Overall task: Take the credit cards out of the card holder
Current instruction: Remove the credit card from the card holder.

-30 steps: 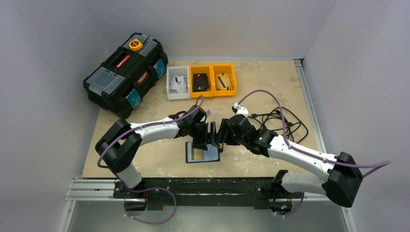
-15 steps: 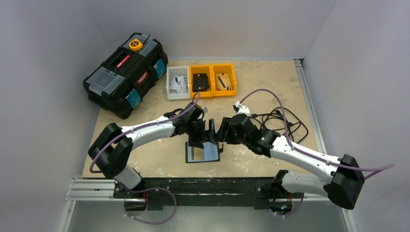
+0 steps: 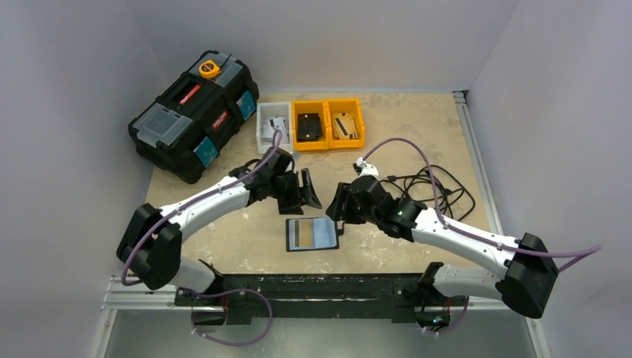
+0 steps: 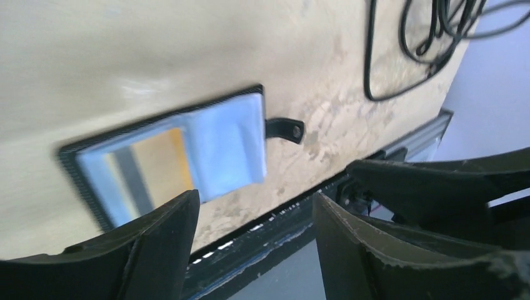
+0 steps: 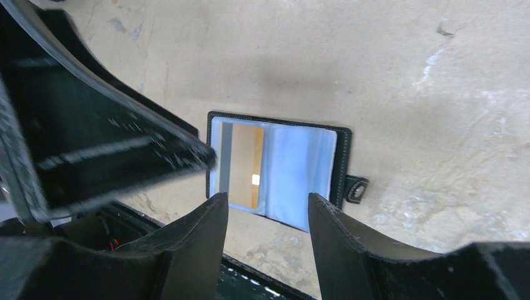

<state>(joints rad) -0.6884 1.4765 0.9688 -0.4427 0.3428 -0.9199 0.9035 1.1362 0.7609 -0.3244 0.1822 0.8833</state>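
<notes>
Small black leather bifold card holder (image 3: 311, 233) lies open flat on worktop (image 3: 417, 134), pockets up for access. Pale/tan plastic credit cards (image 5: 244, 165) inside. L claw (image 3: 302, 195), R claw (image 3: 337, 215) both spread, empty, hovering just above.

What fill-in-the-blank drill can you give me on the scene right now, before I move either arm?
1. The card holder is not folded shut; it lies ____ with its pockets facing up.
2. The left end effector and the right end effector each grip ____.
3. The snap tab sticks out on the ____ arm's side of the holder.
4. At the back stand one white bin and ____ orange bins.

Missing words: open; nothing; right; two.
</notes>
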